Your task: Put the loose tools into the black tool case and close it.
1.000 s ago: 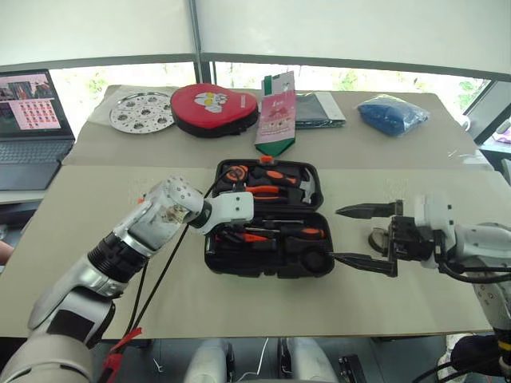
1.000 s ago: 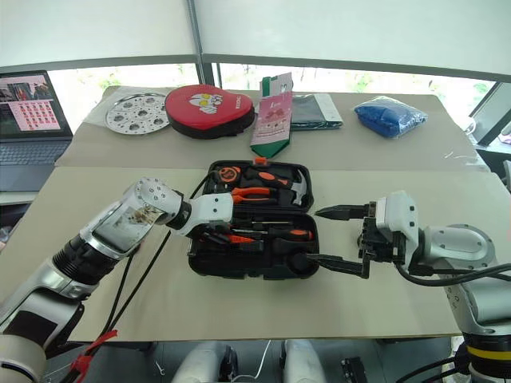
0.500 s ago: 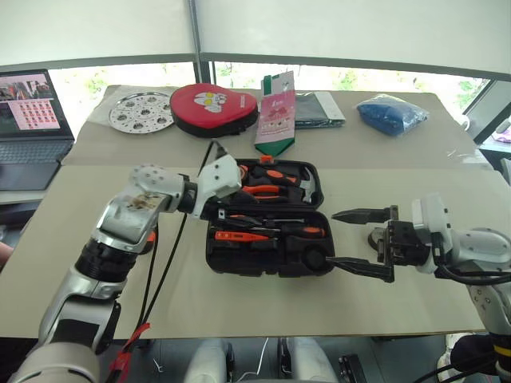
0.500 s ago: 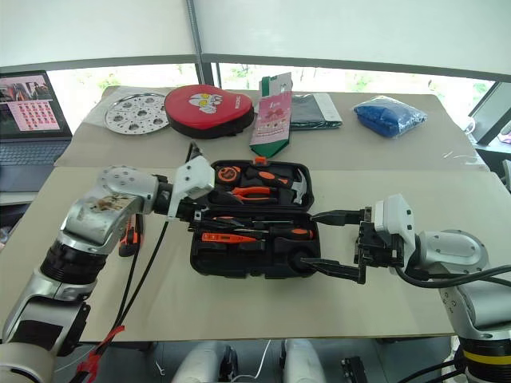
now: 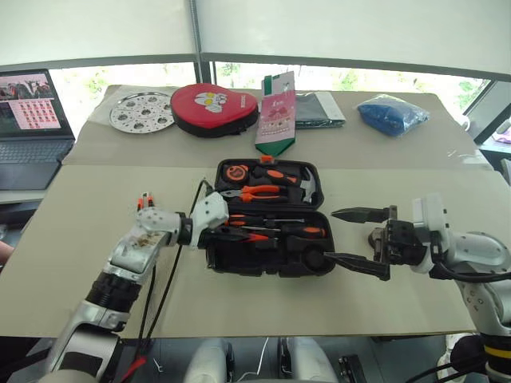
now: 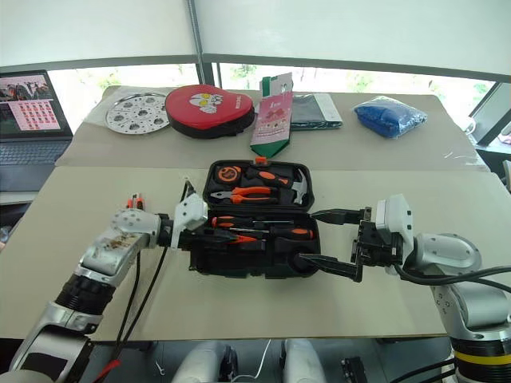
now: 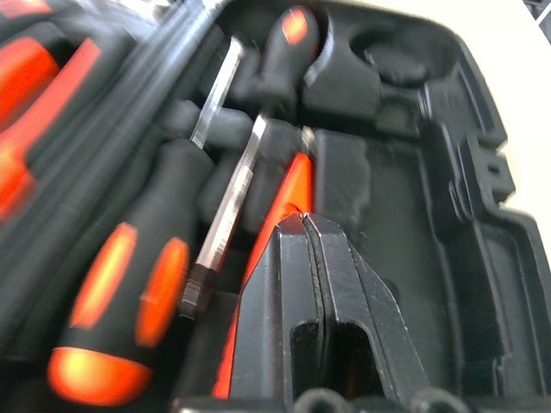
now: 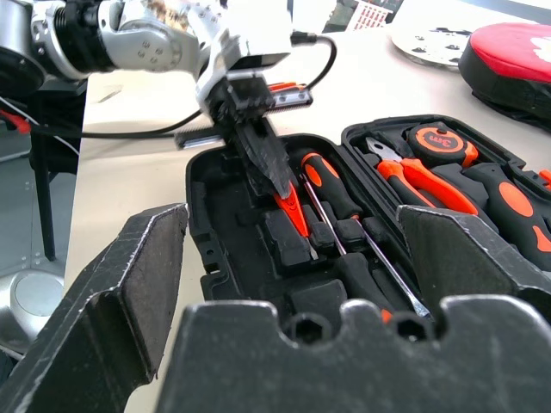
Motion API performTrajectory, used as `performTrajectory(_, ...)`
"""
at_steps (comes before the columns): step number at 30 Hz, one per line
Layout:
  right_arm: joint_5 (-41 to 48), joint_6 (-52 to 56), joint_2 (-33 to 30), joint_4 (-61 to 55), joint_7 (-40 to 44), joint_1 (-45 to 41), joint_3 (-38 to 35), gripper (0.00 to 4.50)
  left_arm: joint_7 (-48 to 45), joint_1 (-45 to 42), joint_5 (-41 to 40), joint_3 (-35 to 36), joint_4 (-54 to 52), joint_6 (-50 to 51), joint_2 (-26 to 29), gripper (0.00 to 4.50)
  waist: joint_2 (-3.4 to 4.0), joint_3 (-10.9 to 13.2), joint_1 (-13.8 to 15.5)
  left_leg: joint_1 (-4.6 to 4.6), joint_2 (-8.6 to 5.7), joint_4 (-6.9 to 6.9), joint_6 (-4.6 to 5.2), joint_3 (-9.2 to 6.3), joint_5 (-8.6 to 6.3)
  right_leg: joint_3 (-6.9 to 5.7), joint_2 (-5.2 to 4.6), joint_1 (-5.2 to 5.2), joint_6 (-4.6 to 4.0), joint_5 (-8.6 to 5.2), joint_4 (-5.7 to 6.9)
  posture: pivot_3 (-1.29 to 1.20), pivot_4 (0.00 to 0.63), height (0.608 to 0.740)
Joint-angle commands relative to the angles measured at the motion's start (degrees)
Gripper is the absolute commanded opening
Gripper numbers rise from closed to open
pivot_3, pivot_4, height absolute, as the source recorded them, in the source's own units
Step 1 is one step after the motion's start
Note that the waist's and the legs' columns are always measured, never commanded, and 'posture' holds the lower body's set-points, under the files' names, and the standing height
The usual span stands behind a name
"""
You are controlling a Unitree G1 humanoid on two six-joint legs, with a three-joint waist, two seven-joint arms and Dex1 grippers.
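The left arm [image 5: 128, 263] is built of silver-grey metal segments with a black ribbed collar near the elbow, and its rounded forearm casing looks scuffed and stained brown. A white angular housing sits at the wrist, ending in the left gripper [image 8: 274, 179] with two black tapered fingers [image 7: 344, 284]. Black cables loop along the arm, with small orange-red tags. The right arm [image 5: 471, 251] is smooth silver-grey with a white wrist block; the right gripper [image 5: 354, 239] carries long black pointed fingers [image 5: 363, 213], their inner faces worn.
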Motion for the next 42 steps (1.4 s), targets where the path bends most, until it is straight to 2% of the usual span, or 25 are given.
performTrajectory(1,0.9,-1.3,0.3,-0.6,0.2,-0.1,-1.6,4.5,1.2,0.8,2.3,-2.0,0.7,0.3,0.1,0.05,0.01,0.0,-0.1,0.02,0.0,0.0,0.0,0.0,0.0,0.01,0.0,0.01,0.0,0.0,0.01,0.0,0.15,0.74)
performTrajectory(6,0.9,-1.3,0.6,-0.8,0.1,0.1,-1.4,4.5,4.6,2.3,3.4,-3.0,0.3,5.4,-0.3,0.05,0.05,0.0,-0.1,0.14,0.01,-0.01,0.01,0.0,0.0,0.02,0.0,0.12,0.0,0.0,0.03,0.0,0.15,0.74)
performTrajectory(10,0.7,-1.3,1.0,-0.9,0.0,0.1,-1.1,4.5,4.2,4.1,2.5,-2.7,-1.6,5.2,0.6,0.05,0.09,-0.1,-0.2,0.4,0.03,-0.06,0.24,0.0,-0.14,0.02,0.0,0.35,-0.01,0.0,0.03,0.0,0.15,0.74)
performTrajectory(13,0.4,-2.0,1.5,-0.3,0.2,-0.1,-1.2,4.5,5.2,7.0,-0.4,2.7,-5.8,2.1,1.3,0.05,0.14,-0.1,-0.5,0.86,0.08,-0.19,0.44,0.01,-0.27,0.02,0.01,0.75,-0.04,-0.03,-0.05,0.0,0.15,0.74)
performTrajectory(17,0.0,-5.1,2.9,1.5,0.6,-0.3,-1.9,4.5,11.2,13.4,-5.9,15.7,-12.7,-4.1,0.0,1.08,0.15,-0.1,-0.8,0.91,0.19,-0.27,0.41,0.03,-0.27,0.07,0.01,0.71,-0.09,-0.05,-0.02,0.0,0.15,0.74)
performTrajectory(19,-0.3,-7.1,3.8,2.5,1.0,-0.3,-2.1,4.5,12.9,18.5,-8.5,22.2,-16.3,-5.9,0.3,1.96,0.15,-0.1,-1.0,0.87,0.24,-0.29,0.33,0.03,-0.24,0.06,0.0,0.64,-0.12,-0.06,0.0,0.0,0.15,0.74)
performTrajectory(23,-3.4,-16.1,7.1,5.7,1.7,0.3,-2.4,4.5,15.9,31.2,-12.5,34.4,-23.0,-7.3,0.2,3.16,0.19,-0.1,-1.0,0.91,0.25,-0.33,0.25,0.03,-0.27,0.02,-0.13,0.66,-0.16,-0.08,-0.03,0.0,0.15,0.74)
performTrajectory(26,-4.7,-21.5,9.0,7.3,3.6,1.2,-1.8,4.5,19.2,43.3,-14.7,43.7,-28.0,-7.5,-2.4,4.34,0.19,-0.1,-0.9,0.9,0.23,-0.34,0.09,0.09,-0.22,-0.03,-0.26,0.66,-0.14,-0.09,-0.07,0.0,0.15,0.74)
performTrajectory(29,-1.7,-27.1,13.1,5.8,7.9,4.0,-0.4,4.5,23.8,57.1,-16.2,54.4,-29.3,-4.0,-6.3,4.43,0.19,-0.1,-0.8,0.91,0.17,-0.34,0.19,0.1,-0.29,-0.09,-0.39,0.72,-0.12,-0.11,-0.11,0.0,0.15,0.74)
performTrajectory(34,1.8,-21.1,12.2,4.2,7.6,4.8,0.8,4.5,28.5,63.3,-16.3,57.6,-30.3,1.4,-5.9,4.43,0.33,0.0,0.3,0.92,0.09,-0.31,0.58,0.07,-0.53,-0.24,-0.6,0.72,-0.13,-0.22,-0.12,0.0,0.15,0.74)
performTrajectory(37,1.9,-19.8,11.3,3.9,8.5,3.7,1.7,4.5,32.5,60.7,-18.5,56.5,-32.6,7.5,-4.0,4.43,0.32,0.0,0.7,0.94,0.04,-0.28,0.59,0.1,-0.5,-0.23,-0.73,0.7,-0.36,-0.38,-0.13,0.0,0.15,0.74)
performTrajectory(42,3.0,-15.5,10.5,3.4,6.3,-1.5,2.1,4.5,42.7,47.7,-26.7,52.9,-37.6,23.4,-0.3,4.43,0.32,0.0,0.8,0.93,0.03,-0.27,0.54,0.1,-0.42,-0.18,-0.62,0.74,-0.27,-0.18,-0.03,0.0,0.15,0.74)
